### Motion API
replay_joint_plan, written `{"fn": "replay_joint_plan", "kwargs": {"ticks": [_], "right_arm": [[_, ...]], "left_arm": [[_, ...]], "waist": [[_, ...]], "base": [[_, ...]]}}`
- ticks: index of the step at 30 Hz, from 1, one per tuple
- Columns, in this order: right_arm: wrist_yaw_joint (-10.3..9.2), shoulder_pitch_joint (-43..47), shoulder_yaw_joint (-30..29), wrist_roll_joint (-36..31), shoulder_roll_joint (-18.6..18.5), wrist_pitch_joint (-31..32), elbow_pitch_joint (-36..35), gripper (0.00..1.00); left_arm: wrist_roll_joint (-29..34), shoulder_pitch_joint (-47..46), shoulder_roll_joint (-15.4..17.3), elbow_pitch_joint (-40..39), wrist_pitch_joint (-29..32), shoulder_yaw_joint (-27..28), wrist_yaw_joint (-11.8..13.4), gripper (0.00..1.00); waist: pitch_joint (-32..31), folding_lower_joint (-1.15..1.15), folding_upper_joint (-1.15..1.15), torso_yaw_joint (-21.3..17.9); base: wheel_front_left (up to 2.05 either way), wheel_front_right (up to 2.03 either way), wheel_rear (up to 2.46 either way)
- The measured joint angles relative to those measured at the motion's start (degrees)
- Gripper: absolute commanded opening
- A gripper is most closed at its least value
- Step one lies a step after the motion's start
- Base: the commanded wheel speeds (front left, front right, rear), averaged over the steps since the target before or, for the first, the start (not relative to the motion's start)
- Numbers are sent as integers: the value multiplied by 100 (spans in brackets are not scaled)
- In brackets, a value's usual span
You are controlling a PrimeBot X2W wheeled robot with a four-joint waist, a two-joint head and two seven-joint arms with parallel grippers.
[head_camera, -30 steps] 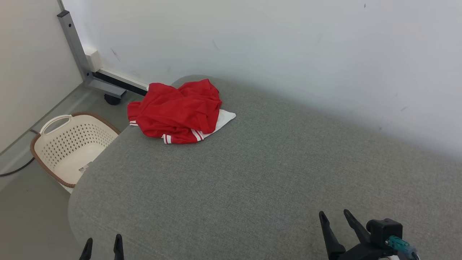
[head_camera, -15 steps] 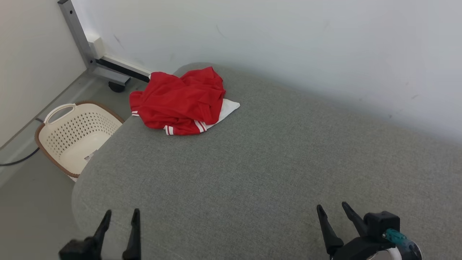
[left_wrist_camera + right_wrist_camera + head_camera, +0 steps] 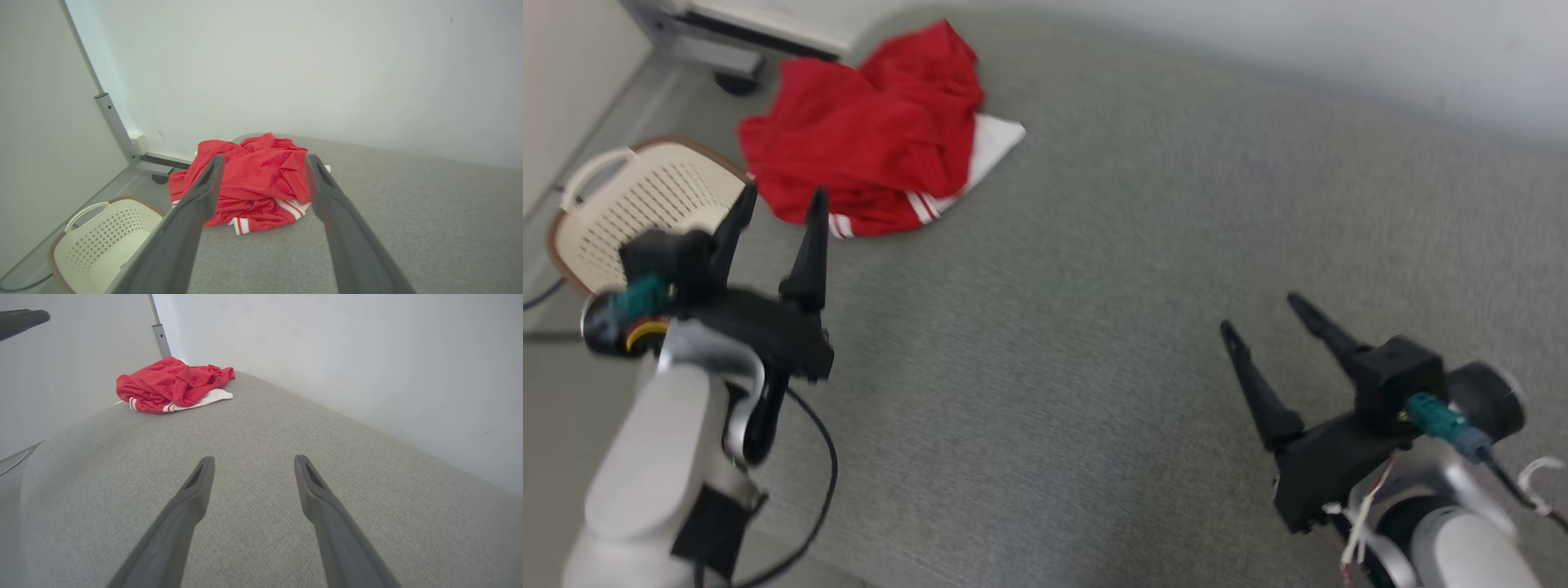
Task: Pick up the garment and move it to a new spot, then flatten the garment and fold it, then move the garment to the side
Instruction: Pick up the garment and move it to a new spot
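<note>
Nothing of the task looks done yet, as far as I can judge. The garment (image 3: 866, 139), red with white stripes at its hems and a white piece poking out beneath it, lies bunched in a heap at the far left corner of the grey fabric worktop (image 3: 1094, 343), close to the wall. A pale perforated basket (image 3: 645, 196) stands on the floor just off that left edge.

My left fingers (image 3: 813, 233) are spread wide with nothing between them. They point at the heap from its near side and do not touch it; in the left wrist view the garment sits framed between them. My right fingers (image 3: 1252, 380) are also apart and empty, over bare worktop at the near right, well apart from the cloth.

So all of it is left: the grasp, the carry to a new spot, the flattening, the fold and the final shift aside.
</note>
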Motion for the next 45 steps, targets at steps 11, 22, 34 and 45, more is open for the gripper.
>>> {"fn": "replay_joint_plan", "kwargs": {"ticks": [11, 22, 34, 45], "right_arm": [[0, -143, -56, -1, -597, 853, -1640, 100], [0, 293, -381, -83, -672, 1077, -2530, 100], [0, 328, -325, -20, -586, 854, -2388, 100], [0, -146, 8, 242, -122, 42, -1288, 100]], "left_arm": [[-811, -1985, 383, 1626, 396, -81, 40, 100], [-1752, -2822, 358, 3092, 1103, 689, 294, 100], [-2119, -3111, 645, 3643, 1238, 976, 276, 0], [-2048, -3051, 1134, 3385, 1045, 828, 74, 0]], "waist": [[1506, 2, 1, -446], [2469, 1, 0, -912], [2539, -2, -2, -1377], [1824, -1, -1, -1551]], "base": [[0, 0, 0], [0, 0, 0], [0, 0, 0], [0, 0, 0]]}}
